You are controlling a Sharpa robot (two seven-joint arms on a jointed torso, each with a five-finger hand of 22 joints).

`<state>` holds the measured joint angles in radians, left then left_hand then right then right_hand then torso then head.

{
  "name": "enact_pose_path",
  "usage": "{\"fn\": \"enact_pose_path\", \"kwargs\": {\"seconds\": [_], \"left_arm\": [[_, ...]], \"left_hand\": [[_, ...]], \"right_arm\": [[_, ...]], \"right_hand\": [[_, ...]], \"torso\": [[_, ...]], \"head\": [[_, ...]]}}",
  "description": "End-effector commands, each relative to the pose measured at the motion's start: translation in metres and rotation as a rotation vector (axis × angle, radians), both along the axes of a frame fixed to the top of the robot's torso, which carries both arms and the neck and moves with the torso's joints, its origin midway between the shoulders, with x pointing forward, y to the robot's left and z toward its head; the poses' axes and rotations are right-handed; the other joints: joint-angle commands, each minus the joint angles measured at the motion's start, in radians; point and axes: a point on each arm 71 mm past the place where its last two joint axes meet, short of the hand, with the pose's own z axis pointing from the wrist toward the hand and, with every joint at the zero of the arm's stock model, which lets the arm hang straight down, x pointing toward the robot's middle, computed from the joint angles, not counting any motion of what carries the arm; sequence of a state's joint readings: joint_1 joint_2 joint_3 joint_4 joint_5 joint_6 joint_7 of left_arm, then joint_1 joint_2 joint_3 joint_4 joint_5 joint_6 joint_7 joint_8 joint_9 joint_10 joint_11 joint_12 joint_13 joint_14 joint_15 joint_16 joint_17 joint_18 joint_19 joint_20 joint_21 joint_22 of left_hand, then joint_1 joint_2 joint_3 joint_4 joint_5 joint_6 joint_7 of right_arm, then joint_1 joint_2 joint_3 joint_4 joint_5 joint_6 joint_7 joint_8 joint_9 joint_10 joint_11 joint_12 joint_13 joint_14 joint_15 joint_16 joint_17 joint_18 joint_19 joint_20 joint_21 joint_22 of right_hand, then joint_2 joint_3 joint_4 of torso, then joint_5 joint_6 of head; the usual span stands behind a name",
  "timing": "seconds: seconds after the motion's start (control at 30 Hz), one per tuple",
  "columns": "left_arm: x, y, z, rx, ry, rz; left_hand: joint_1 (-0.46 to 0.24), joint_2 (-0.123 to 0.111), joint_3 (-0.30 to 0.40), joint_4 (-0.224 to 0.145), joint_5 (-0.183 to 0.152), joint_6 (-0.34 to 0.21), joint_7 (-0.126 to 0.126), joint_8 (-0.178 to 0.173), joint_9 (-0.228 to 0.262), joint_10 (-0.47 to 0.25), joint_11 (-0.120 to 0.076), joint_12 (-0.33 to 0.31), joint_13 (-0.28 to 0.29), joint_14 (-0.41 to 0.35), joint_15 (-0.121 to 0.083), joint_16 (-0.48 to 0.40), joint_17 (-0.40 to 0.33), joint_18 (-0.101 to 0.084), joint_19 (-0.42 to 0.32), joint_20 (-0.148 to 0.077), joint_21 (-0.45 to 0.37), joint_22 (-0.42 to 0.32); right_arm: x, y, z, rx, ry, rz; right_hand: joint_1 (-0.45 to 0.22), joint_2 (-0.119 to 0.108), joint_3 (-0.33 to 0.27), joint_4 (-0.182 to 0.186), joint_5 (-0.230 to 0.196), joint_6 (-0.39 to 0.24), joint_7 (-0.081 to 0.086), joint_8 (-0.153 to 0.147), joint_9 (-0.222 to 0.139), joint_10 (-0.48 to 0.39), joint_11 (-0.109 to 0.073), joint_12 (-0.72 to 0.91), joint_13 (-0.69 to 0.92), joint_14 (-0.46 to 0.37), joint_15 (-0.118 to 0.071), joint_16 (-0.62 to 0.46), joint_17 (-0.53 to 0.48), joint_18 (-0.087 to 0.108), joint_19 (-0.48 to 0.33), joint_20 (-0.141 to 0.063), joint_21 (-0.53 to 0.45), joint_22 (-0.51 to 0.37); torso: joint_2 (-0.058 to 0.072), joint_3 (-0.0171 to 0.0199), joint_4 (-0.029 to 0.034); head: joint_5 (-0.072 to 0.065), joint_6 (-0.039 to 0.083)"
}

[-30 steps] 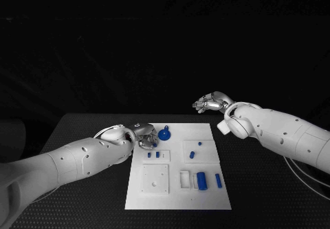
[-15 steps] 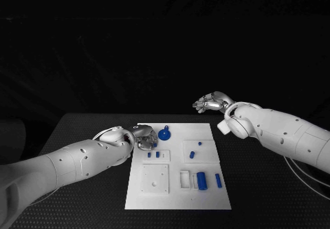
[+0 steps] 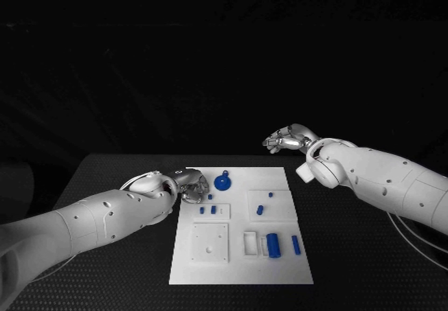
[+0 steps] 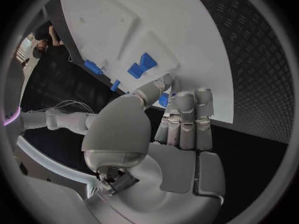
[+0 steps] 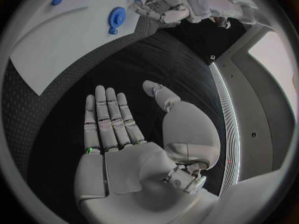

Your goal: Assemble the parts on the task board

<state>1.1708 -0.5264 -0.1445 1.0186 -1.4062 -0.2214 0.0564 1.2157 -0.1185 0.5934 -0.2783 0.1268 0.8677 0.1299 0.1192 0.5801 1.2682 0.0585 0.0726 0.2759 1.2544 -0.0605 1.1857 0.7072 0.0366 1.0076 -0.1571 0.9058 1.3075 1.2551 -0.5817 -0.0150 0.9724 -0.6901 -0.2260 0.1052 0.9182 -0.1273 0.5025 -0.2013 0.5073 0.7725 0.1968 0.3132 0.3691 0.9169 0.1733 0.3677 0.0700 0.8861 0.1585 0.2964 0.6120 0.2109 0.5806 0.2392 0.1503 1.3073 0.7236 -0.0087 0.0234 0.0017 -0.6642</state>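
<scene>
1. Where the black table point(image 3: 112, 170) meets the far left corner of the white rectangular task board point(image 3: 280, 259), we see our left hand point(image 3: 190, 183) lying low, its silver fingers point(image 4: 185, 119) curled together; from the wrist view they lie side by side over the board's edge, and a small blue bit shows just past them, though we cannot tell whether anything is pinched there.
2. We hold our right hand point(image 3: 285, 139) raised beyond the board's far right corner, well apart from it; in its wrist view the palm point(image 5: 134, 159) is flat, the fingers straight and close beside one another, the thumb off to the side, and nothing is in it.
3. On the board's far edge lies the round blue disc-shaped part with a small tab point(image 3: 223, 181), just beside our left hand.
4. Nearer us, two short blue pegs point(image 3: 207, 210) stand close together on a raised white rectangular plate on the left side of the board.
5. To the right, a small blue stub point(image 3: 272, 194) sits on a raised white square, and a slanted blue pin point(image 3: 260, 209) lies just below it.
6. Toward the near end, a thick blue cylinder point(image 3: 274, 244) lies beside a white rectangular frame point(image 3: 250, 241), with a thinner blue bar point(image 3: 296, 243) alongside on its right.
7. Left of those, a plain white square plate point(image 3: 211, 241) rests flat on the board.
</scene>
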Motion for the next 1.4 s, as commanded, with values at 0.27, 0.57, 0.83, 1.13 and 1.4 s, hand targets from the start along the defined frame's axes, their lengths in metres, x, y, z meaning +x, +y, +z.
{"fn": "enact_pose_path", "kwargs": {"seconds": [0.27,0.57,0.83,1.13,1.4], "left_arm": [[0.010,0.035,0.027,-0.385,0.086,0.205],[0.011,0.055,0.069,-0.791,0.223,0.277],[-0.004,0.053,0.086,-0.942,0.306,0.242],[-0.007,0.047,0.088,-1.014,0.327,0.243],[-0.007,0.047,0.088,-1.032,0.341,0.261]], "left_hand": [[-0.001,-0.004,0.019,0.026,-0.007,0.068,0.025,0.053,0.017,-0.002,0.003,0.000,0.004,-0.033,0.008,-0.027,-0.022,0.067,-0.020,0.011,-0.022,0.012],[-0.069,-0.004,0.017,0.055,-0.009,0.052,0.029,0.069,0.024,-0.008,0.017,-0.001,0.009,-0.125,0.027,-0.225,-0.122,0.032,-0.112,0.034,-0.143,-0.045],[-0.103,-0.002,-0.021,0.046,-0.028,0.019,0.039,0.081,0.031,-0.061,0.051,-0.004,-0.007,-0.169,0.073,-0.483,-0.215,-0.005,-0.193,0.071,-0.278,-0.103],[-0.105,0.000,-0.025,0.047,-0.029,0.016,0.040,0.083,0.030,-0.066,0.054,-0.004,-0.009,-0.168,0.077,-0.504,-0.214,-0.007,-0.198,0.075,-0.289,-0.104],[-0.108,0.001,-0.028,0.048,-0.029,0.014,0.040,0.084,0.030,-0.071,0.056,-0.005,-0.010,-0.165,0.078,-0.512,-0.212,-0.007,-0.197,0.076,-0.292,-0.104]], "right_arm": [[-0.016,0.004,-0.008,-0.258,-0.040,0.169],[-0.035,0.002,-0.018,-0.583,-0.133,0.295],[-0.051,0.004,-0.030,-0.771,-0.199,0.344],[-0.060,0.010,-0.049,-0.851,-0.241,0.350],[-0.062,0.016,-0.059,-0.863,-0.251,0.353]], "right_hand": [[0.151,0.000,0.108,-0.058,-0.152,0.047,0.000,0.035,0.010,0.061,-0.021,0.025,0.005,0.065,-0.023,0.023,0.018,0.035,0.076,0.004,0.006,0.017],[0.198,-0.009,0.196,-0.065,-0.290,0.116,-0.031,0.064,0.036,0.191,-0.066,-0.003,0.021,0.206,-0.092,0.092,0.074,0.051,0.238,-0.029,0.065,0.017],[0.218,-0.027,0.271,-0.049,-0.384,0.131,-0.039,0.059,0.039,0.223,-0.067,-0.064,0.023,0.218,-0.099,0.085,0.094,0.051,0.254,-0.037,0.064,0.014],[0.204,-0.081,0.284,-0.018,-0.422,0.117,-0.035,0.041,0.024,0.185,-0.035,-0.162,-0.003,0.206,-0.089,0.058,0.097,0.051,0.235,-0.031,0.055,0.018],[0.210,-0.120,0.293,-0.003,-0.448,0.113,-0.031,0.035,0.018,0.195,-0.034,-0.190,-0.003,0.200,-0.085,0.046,0.098,0.051,0.224,-0.027,0.050,0.019]], "torso": [[-0.001,0.0008,-0.0003],[-0.002,0.0007,0.0015],[-0.005,0.0013,0.0011],[-0.003,-0.0001,0.0009],[-0.002,0.0009,0.0024]], "head": [[-0.016,0.012],[-0.022,0.016],[-0.019,0.012],[-0.025,0.011],[-0.024,0.008]]}}
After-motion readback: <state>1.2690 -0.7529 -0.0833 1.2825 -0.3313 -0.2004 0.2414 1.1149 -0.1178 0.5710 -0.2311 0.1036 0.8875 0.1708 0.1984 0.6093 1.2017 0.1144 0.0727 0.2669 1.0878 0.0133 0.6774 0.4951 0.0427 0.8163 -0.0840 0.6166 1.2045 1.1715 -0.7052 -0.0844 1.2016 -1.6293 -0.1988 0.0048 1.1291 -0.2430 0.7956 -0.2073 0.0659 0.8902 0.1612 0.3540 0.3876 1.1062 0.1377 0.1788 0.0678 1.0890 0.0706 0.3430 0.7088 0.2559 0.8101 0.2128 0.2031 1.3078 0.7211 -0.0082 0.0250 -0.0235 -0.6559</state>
